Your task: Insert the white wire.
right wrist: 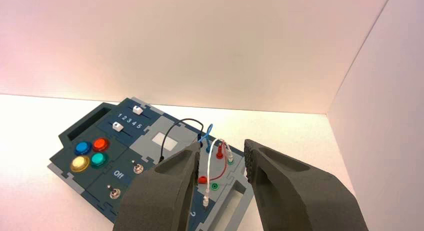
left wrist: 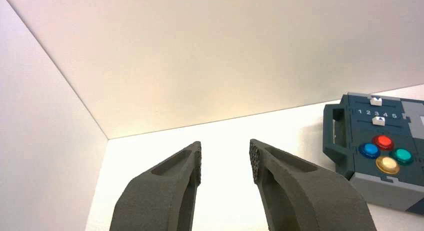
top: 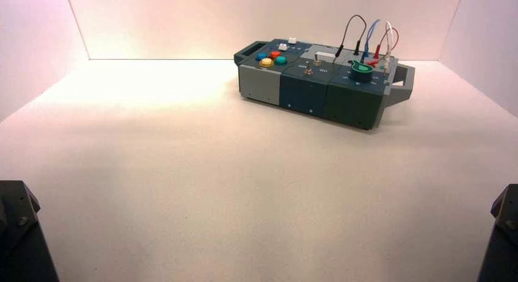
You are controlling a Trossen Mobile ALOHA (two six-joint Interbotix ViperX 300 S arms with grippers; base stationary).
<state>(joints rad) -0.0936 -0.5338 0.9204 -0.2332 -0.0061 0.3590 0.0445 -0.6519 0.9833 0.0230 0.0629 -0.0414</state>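
The white wire [right wrist: 210, 163] stands as a narrow loop at the wire end of the box [top: 317, 90]; it also shows in the high view [top: 388, 41]. One end sits in a green-ringed socket [right wrist: 230, 159]. Its other plug [right wrist: 205, 201] hangs loose just above the box top, beside an empty green socket [right wrist: 214, 186]. My right gripper [right wrist: 222, 158] is open and empty, well short of the box, with the wires seen between its fingers. My left gripper [left wrist: 226, 158] is open and empty, over bare table left of the box's button end [left wrist: 382, 151].
A red looped wire [right wrist: 220, 167], a light blue wire [right wrist: 207, 133] and a black wire [right wrist: 175, 128] stand next to the white one. A green knob [top: 361, 69], toggle switches [right wrist: 136, 168], coloured buttons [top: 272, 57] and sliders [right wrist: 127, 118] fill the box top. Both arm bases sit at the near corners.
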